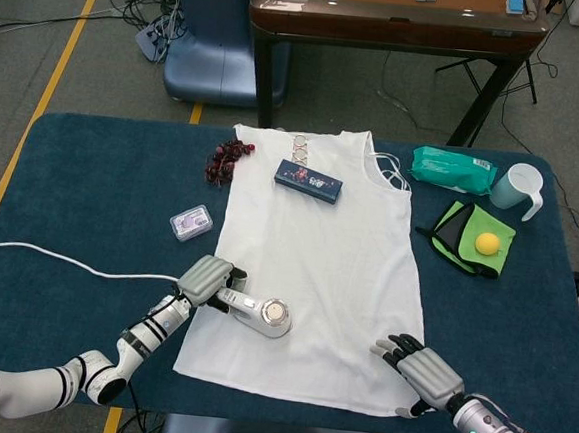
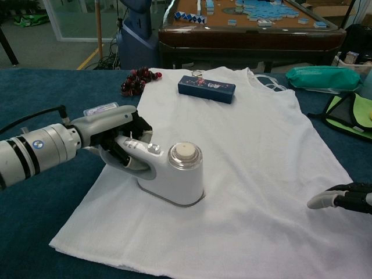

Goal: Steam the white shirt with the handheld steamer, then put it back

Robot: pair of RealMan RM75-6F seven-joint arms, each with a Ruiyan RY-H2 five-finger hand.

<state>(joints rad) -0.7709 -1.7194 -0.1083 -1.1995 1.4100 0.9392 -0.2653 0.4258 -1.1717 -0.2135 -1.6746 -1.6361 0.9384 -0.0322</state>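
Left hand: fingers wrapped round the handle of the handheld steamer.
Steamer: flat on the white shirt, lower left part, near the hem.
Shirt: spread flat on the blue table.
Right hand: fingers apart, holding nothing, resting at the shirt's lower right corner.
Dark blue box: lying on the shirt's chest.
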